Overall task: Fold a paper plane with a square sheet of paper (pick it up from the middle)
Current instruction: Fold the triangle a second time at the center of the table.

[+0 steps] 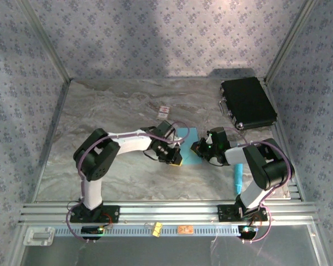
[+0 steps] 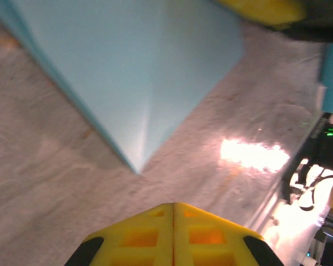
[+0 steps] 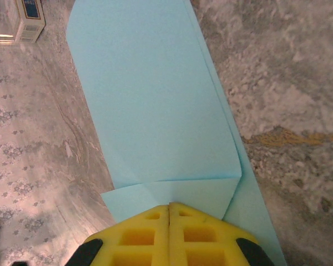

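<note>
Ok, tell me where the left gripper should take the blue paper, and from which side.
The pointed corner of the blue paper, coming low from the left gripper: that tip aims straight at it, and the edge beside it seems lifted. Open the shut jaws first.

Left wrist view soft, perhaps motion-blurred; bright glare on the table [image 2: 250, 155].

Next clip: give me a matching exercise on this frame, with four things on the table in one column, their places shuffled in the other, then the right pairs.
Things
1. light-blue folded paper sheet
2. flat black hard case
3. small white card with red marks
4. slim cyan stick

Places
a. far right corner
b. between left gripper and right gripper
c. near right, beside the right arm
d. lying alone, farther out than the left gripper

Pairs: 1-b, 2-a, 3-d, 4-c
</note>
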Tool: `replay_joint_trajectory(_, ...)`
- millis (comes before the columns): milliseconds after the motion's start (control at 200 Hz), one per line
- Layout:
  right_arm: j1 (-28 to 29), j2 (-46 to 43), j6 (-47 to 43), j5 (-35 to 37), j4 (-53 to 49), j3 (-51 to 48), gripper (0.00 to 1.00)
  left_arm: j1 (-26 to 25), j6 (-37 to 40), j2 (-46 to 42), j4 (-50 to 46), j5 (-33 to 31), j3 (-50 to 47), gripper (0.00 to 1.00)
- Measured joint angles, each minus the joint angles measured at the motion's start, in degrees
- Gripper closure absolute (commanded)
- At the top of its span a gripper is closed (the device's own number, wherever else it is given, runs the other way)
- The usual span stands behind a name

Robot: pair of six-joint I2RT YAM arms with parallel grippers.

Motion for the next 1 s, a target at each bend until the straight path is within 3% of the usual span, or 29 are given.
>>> replay_joint_trajectory(165,0.0,0.0,0.6,0.0,0.2,-0.1,0.95,0.3,-0.1,0.8,0.4,0.3,5.7,0.93)
replay_joint_trajectory(400,-0.1,0.0,0.9,0.0,0.9,-0.4,0.95,0.9,-0.5,9.5,1.3,-0.5,12.2,0.94)
replay_joint_trajectory(535,-0.1,0.0,1.1,0.0,1.3,-0.5,0.94,0.9,-0.5,12.8,0.2,-1.4,12.0,0.96)
replay_joint_trajectory(999,1.1,-4.2,-2.4,1.0,-3.9,-0.5,0.92,1.2,-0.3,11.4,1.3,-2.7,9.9,0.98)
